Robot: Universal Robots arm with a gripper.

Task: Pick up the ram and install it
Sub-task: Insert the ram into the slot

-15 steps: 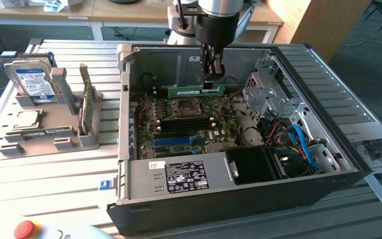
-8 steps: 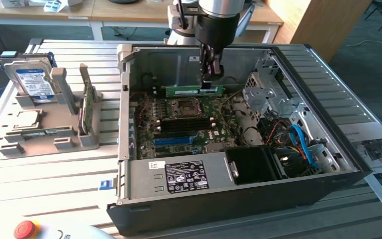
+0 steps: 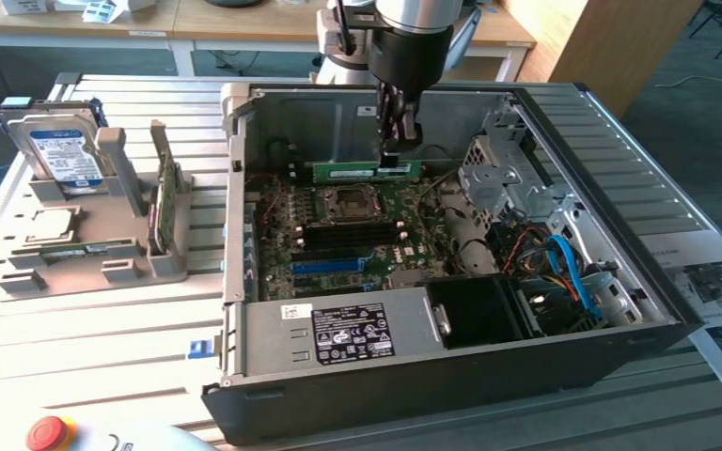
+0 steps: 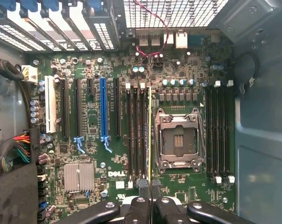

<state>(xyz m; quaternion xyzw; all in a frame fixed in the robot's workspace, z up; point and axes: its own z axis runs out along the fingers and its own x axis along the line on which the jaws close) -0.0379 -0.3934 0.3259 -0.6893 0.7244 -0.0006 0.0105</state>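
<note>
The ram (image 3: 354, 171), a narrow green stick, hangs level inside the open computer case (image 3: 242, 188), above the motherboard (image 3: 323, 268). My gripper (image 3: 397, 155) is shut on one end of it, coming straight down from above. In the wrist view the ram (image 4: 150, 135) appears edge-on as a thin yellow-green line running out from between my fingertips (image 4: 142, 186). It lies along the black memory slots (image 4: 138, 130) beside the empty CPU socket (image 4: 178, 140). I cannot tell whether it touches a slot. A second bank of slots (image 4: 218, 130) lies on the socket's other side.
On the exterior view's left a grey fixture (image 3: 123, 272) holds a hard drive (image 3: 63, 155), a green card on edge (image 3: 161, 202) and a CPU (image 3: 41, 223). Inside the case are a power supply (image 3: 349, 334), a drive cage (image 3: 506, 178) and cables (image 3: 568, 272). A red stop button (image 3: 50, 432) sits at the front.
</note>
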